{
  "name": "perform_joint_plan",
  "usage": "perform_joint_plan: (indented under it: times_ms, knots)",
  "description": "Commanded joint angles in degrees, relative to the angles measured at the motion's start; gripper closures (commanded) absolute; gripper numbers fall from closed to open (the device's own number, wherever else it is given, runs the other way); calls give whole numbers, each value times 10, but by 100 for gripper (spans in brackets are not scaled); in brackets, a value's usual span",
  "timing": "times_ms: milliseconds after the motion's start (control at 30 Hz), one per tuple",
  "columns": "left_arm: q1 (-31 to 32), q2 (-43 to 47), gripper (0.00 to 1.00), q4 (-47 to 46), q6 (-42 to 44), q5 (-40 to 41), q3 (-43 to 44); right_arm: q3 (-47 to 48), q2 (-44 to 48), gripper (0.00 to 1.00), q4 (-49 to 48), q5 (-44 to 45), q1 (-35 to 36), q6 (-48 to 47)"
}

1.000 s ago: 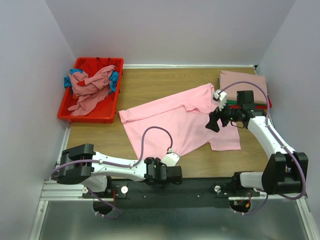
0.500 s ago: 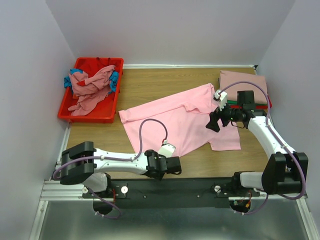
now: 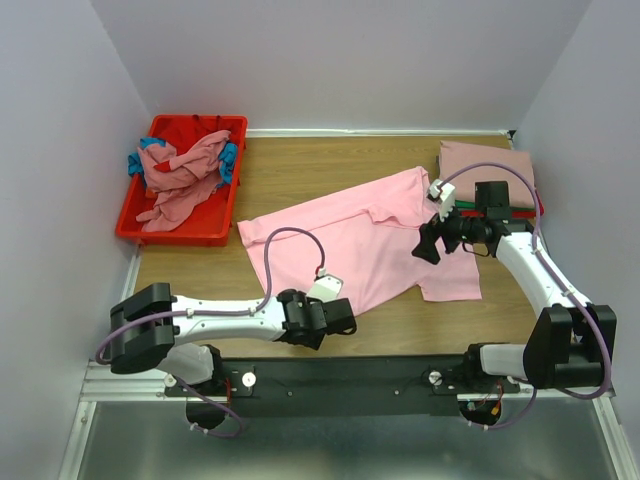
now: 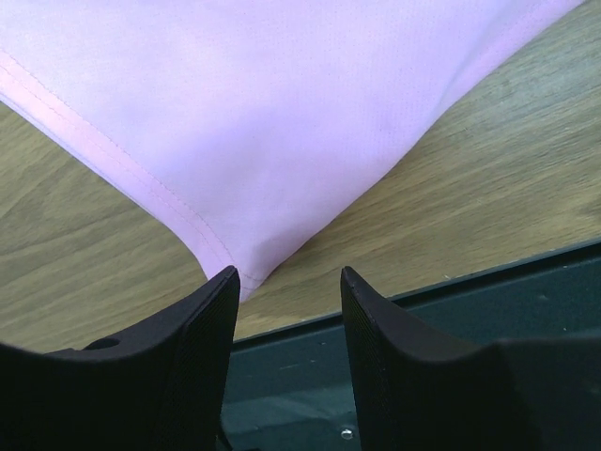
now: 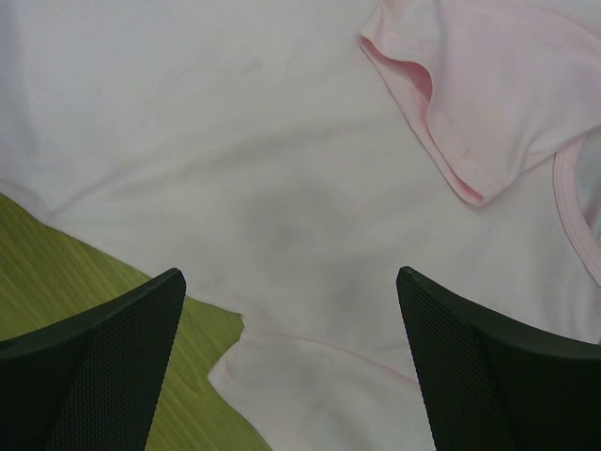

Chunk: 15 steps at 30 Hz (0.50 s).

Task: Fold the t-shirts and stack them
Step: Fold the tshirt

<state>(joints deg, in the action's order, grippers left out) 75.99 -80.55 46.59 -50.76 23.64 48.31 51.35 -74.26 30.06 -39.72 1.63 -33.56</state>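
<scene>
In the top view, the pink t-shirt (image 3: 360,240) lies spread out and slanted across the middle of the table (image 3: 300,165). One end reaches toward the red bin (image 3: 127,215) at the upper left of the frame. A heap of shirts (image 3: 180,175) in dusty rose and teal sits crumpled in that bin. At the upper right lies a folded stack (image 3: 487,165) with a dusty rose shirt on top and thin green and red edges showing beneath it.

The left gripper (image 3: 345,320) sits low in the frame at the shirt's near edge, but this view does not show how far its jaws stand apart. The left wrist view does. The left gripper (image 4: 286,291) is part-way open with nothing clamped. The shirt's hem corner (image 4: 246,277) points down into the gap, just beside the left-hand finger. Bare wood lies to either side, and a black strip (image 4: 488,310) runs along the table's edge.

The right gripper (image 3: 428,248) hovers over the shirt's right part. The right wrist view shows the right gripper (image 5: 291,310) spread wide and empty above the cloth (image 5: 235,141). It also shows a sleeve (image 5: 451,103) folded over at the upper right, a detail also visible from above.
</scene>
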Motion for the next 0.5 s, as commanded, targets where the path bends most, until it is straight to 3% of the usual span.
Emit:
perform_joint_plan:
  times_ms: [0, 467]
  knots:
    - [-10, 11, 45, -1, 6, 22, -7, -6, -4, 0, 3, -3, -4, -8]
    - [-37, -10, 45, -11, 41, 14, -1, -6, -5, 0, 3, -4, -5, -8]
